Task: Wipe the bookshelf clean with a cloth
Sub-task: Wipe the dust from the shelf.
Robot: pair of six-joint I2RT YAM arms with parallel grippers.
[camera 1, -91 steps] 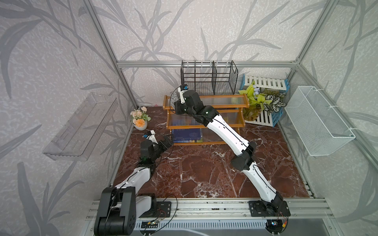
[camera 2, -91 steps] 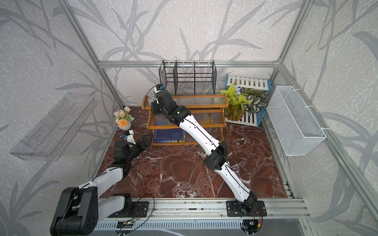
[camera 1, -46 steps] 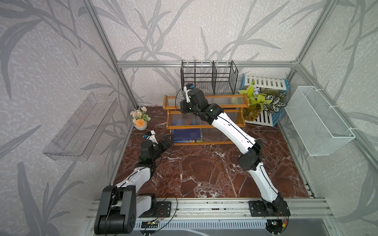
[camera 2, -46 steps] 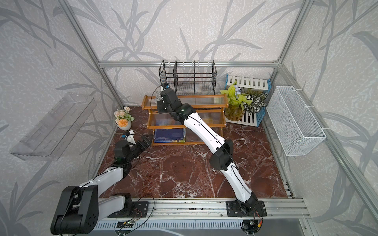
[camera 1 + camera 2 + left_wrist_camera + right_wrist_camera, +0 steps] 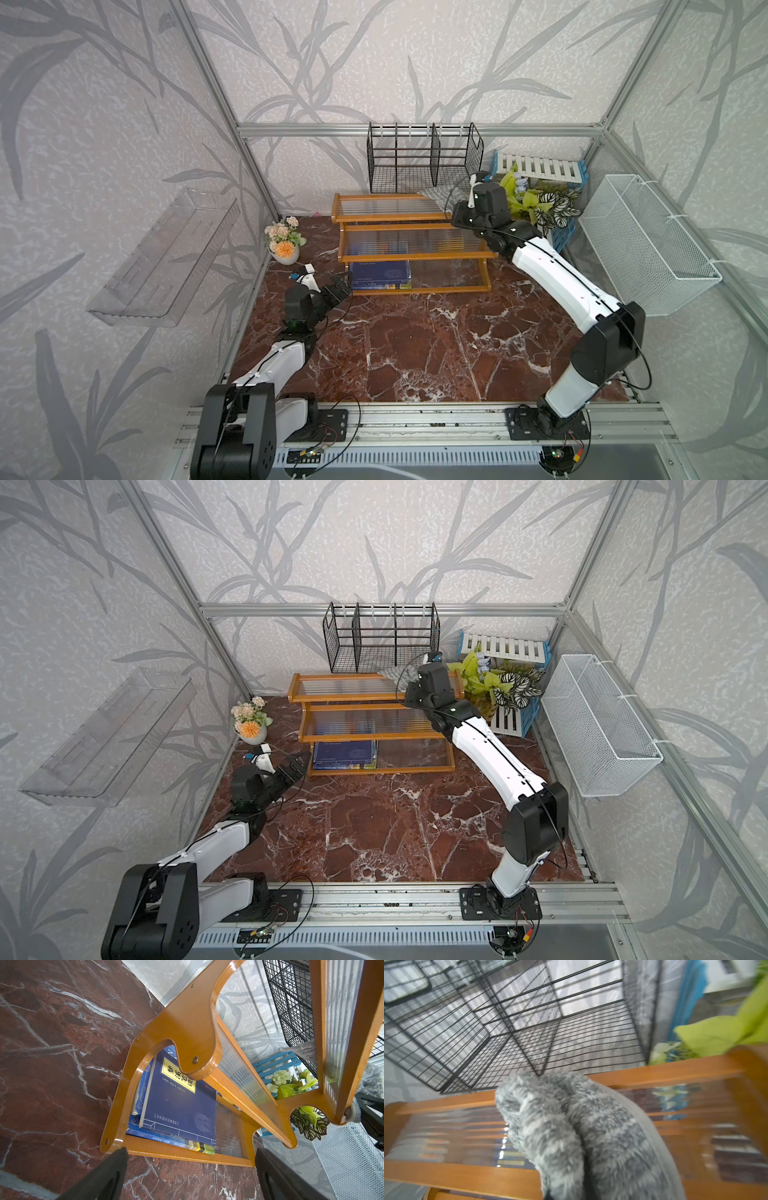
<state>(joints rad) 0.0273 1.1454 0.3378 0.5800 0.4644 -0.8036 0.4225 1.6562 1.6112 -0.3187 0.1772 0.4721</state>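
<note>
**Cloth at the right end of the top tier, clenched in the right hand**

The cloth (image 5: 571,1126) lies bunched on the top tier of the bookshelf (image 5: 386,217), at that tier's right end. The right hand (image 5: 451,203) is clenched on it. Its fingers are buried under the grey pile in the right wrist view, which is blurred. In both top views the cloth pokes out ahead of the hand, toward the back rail, and rests on the clear ribbed board.

The shelf's long axis runs left to right across the counter (image 5: 415,353). Nearly the whole top board therefore lies to the left of the hand, and the two lower tiers step down toward the robot. I judge that the next stroke must either run along that axis or drop to the middle tier.

The right arm is by far the nearer. The left hand (image 5: 191,1178) is released, jaws wide and holding nothing. It sits low over the counter, just before the shelf's lower-left corner and well apart from the cloth.

The black wire-mesh rack (image 5: 419,166) stands just behind the top tier, close enough to snag the cloth. The leaves of the potted plants (image 5: 536,203) reach in beside the right end, near the wrist. Blue books (image 5: 380,274) lie on the left part of the lowest tier. A small flower pot (image 5: 284,243) and a white wire basket (image 5: 648,245) stand clear of the work.
</note>
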